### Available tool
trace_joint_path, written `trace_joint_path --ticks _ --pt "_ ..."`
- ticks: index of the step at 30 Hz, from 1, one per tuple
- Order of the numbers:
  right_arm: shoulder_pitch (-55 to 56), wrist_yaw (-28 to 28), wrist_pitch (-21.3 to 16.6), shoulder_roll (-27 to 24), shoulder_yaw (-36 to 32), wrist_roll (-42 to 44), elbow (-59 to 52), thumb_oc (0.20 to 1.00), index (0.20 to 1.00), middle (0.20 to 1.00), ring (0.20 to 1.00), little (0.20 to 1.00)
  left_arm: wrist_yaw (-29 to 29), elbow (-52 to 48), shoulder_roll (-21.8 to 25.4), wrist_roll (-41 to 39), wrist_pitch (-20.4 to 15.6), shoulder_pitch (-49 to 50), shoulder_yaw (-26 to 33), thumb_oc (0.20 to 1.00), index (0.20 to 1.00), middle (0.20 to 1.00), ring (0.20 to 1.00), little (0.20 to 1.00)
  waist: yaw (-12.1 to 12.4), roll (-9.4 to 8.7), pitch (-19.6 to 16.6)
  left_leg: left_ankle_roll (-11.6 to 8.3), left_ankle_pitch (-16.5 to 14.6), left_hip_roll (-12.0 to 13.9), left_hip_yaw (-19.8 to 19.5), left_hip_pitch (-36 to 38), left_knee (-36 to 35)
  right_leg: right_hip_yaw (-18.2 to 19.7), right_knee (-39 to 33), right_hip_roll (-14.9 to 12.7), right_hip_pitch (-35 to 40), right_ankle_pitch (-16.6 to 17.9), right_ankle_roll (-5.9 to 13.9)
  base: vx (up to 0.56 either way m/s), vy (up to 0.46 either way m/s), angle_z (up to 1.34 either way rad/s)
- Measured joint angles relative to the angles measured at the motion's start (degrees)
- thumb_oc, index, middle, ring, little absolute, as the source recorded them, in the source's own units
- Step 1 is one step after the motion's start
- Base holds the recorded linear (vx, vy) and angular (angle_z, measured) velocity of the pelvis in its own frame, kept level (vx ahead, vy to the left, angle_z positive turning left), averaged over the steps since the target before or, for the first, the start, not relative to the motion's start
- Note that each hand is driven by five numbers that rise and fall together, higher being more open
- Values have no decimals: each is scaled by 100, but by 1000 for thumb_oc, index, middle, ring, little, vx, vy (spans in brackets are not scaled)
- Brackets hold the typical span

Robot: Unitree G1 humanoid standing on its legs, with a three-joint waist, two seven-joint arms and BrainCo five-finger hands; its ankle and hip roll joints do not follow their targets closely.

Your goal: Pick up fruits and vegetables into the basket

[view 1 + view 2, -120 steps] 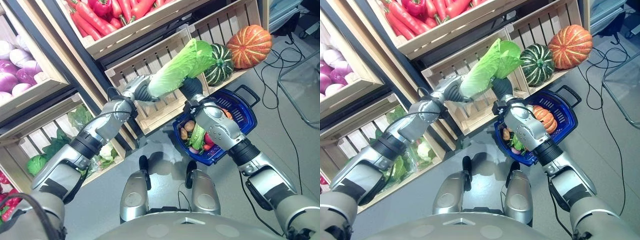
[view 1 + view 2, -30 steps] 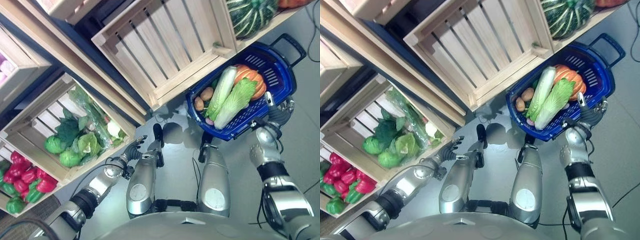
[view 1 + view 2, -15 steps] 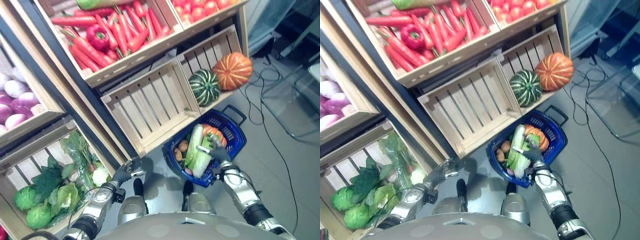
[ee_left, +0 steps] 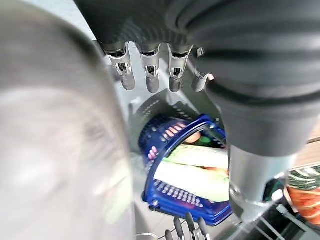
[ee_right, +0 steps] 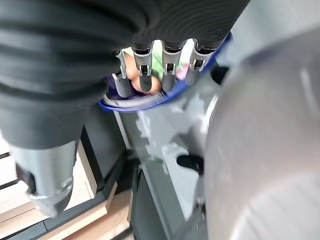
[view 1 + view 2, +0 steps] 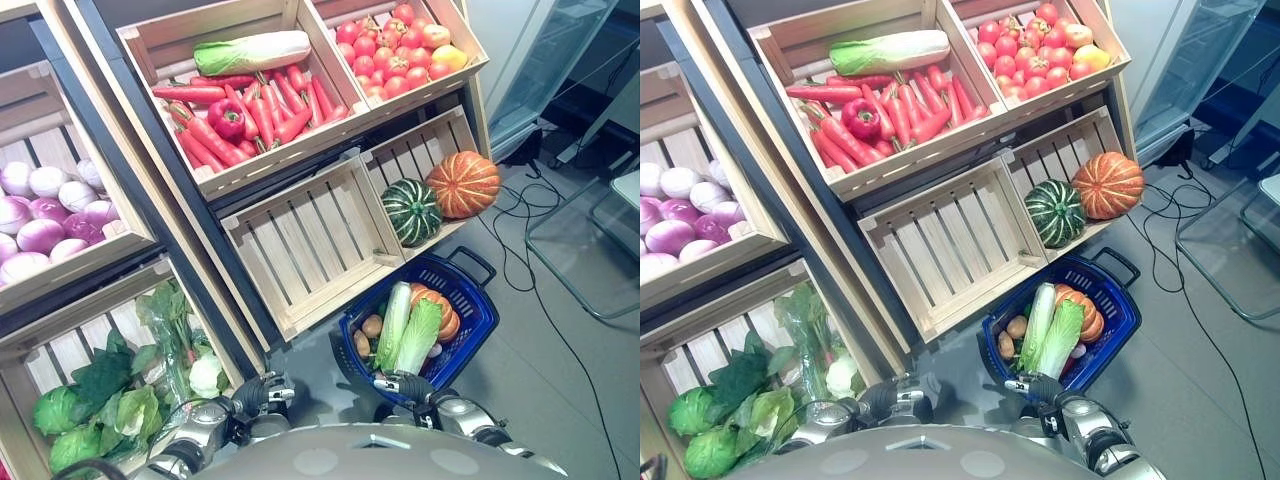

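Both hands are hanging low and holding nothing right now. The left hand has its fingers straight and relaxed, and so does the right hand, so it looks like an idle pose between picks rather than a reach.

The basket sits on the floor just ahead of the right hand, within easy reach on that side. It's already loaded: two cabbages lie lengthwise side by side, with a small pumpkin tucked past them and potatoes at the near edge. The long stuff goes flat, I'd guess, because the basket is shallow.

More stock is up ahead: a green squash and orange pumpkin in the crate beyond the basket, and greens in the crate to the left of the left hand.
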Motion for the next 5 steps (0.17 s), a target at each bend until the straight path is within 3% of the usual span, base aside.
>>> trace_joint_path --ticks 5 --pt "-5 246 241 36 -41 -17 201 1000 1000 1000 1000 1000 -88 154 -71 28 343 -63 117 1000 1000 1000 1000 1000 -3 85 -167 15 -48 12 72 93 -3 80 -2 9 42 -2 1 45 14 -8"
